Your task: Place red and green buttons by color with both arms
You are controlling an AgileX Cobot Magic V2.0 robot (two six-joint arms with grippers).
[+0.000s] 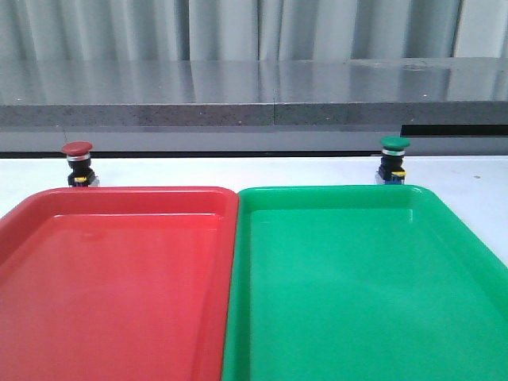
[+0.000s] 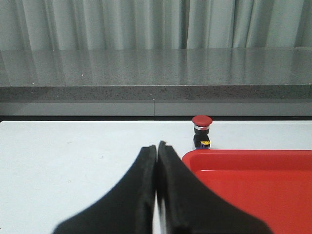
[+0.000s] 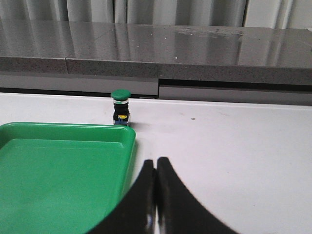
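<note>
- Red button [image 1: 78, 163] and green button [image 1: 394, 159]: upright on the table, behind their trays.
- Left gripper [image 2: 157, 148]: low over the table, fingers pressed together, empty.
- Right gripper [image 3: 156, 163]: likewise closed, empty.

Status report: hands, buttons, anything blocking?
Left hand and right hand shut, empty. Red button and green button upright on table behind trays. Nothing blocking.

Each claw [image 2: 157, 151] [image 3: 156, 163] has smooth matte black fingers that taper in curves to the tips
</note>
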